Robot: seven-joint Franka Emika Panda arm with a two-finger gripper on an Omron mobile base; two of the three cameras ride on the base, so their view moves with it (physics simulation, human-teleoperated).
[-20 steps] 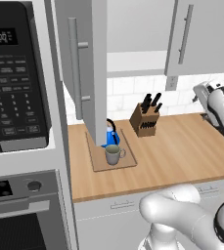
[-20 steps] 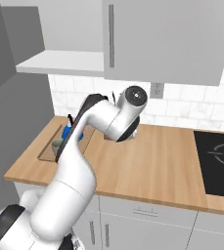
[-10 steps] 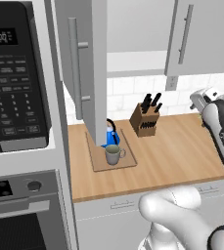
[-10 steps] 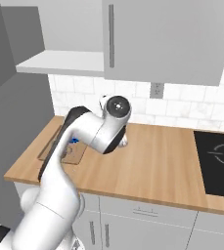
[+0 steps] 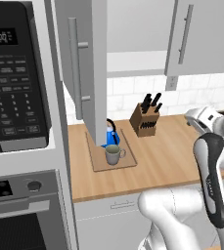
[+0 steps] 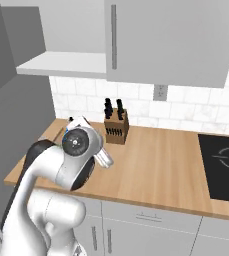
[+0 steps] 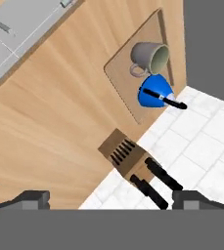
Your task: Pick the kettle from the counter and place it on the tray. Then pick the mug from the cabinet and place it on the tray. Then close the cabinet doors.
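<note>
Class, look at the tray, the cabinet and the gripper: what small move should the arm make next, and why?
Probably swing the open gripper up toward the cabinet door that stands open. The kettle and mug both sit on the tray, so only closing the doors appears left. The gripper holds nothing and hangs over the counter near the knife block.

A brown knife block (image 5: 145,120) with black knife handles stood by the white tiled wall (image 6: 186,112). A black microwave (image 5: 13,78) sat above a dark oven (image 5: 20,219). A black stovetop (image 6: 223,165) lay far off.
</note>
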